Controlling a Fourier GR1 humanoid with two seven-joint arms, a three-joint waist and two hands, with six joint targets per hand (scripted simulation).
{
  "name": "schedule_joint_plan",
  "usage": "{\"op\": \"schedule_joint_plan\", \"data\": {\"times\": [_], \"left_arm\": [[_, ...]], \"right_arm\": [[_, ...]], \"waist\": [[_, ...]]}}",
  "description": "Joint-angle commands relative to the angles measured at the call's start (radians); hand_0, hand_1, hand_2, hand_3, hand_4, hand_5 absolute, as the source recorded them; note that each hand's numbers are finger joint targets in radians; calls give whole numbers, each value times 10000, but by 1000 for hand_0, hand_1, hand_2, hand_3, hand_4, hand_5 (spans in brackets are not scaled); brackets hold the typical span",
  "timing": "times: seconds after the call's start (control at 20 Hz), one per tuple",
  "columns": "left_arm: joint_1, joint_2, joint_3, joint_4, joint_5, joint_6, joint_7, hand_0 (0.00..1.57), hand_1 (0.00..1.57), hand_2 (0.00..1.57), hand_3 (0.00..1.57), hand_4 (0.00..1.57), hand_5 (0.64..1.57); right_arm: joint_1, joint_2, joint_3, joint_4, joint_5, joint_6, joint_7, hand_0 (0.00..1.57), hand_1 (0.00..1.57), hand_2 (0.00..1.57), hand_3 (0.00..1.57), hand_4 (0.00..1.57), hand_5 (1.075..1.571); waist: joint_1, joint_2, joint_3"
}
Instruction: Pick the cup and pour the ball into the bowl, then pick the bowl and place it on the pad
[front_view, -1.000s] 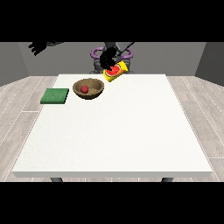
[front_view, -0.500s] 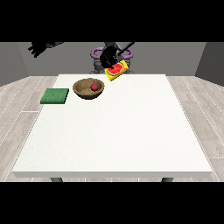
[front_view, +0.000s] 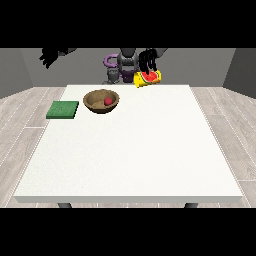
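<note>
Cup (front_view: 148, 78), yellow with a red print, tilted on its side with fingers of the hand at the view's right (front_view: 148, 58) curled over it from above; the red ball (front_view: 107, 101) already lies in the bowl (front_view: 101, 100), below and to the side of that hand. Judged next: set the cup down on the desk (front_view: 130, 150), well apart from the bowl, before carrying the bowl to the green pad (front_view: 63, 109) beside it. The hand at the view's left (front_view: 50, 56) hangs raised, fingers relaxed, holding nothing.

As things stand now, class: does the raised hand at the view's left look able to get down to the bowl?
Probably yes. That hand hangs in the air, away from the bowl, with nothing between them. The other hand is off at the yellow cup.
</note>
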Motion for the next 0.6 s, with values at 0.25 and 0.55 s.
{"op": "schedule_joint_plan", "data": {"times": [0.25, 0.55], "left_arm": [[3017, -1307, 2917, -1853, 5560, 2116, -1304, 1093, 1093, 1133, 814, 1061, 1567], [4665, -1347, 2839, -3818, 10294, 1956, -3745, 0, 0, 0, 0, 872, 1477]], "right_arm": [[-16, 561, 243, -546, 35, -411, 9, 0, 0, 0, 198, 580, 1562], [-510, 1312, 813, -809, 340, -815, -230, 0, 0, 0, 258, 578, 1566]], "waist": [[330, 658, -193], [70, 1826, -129]]}}
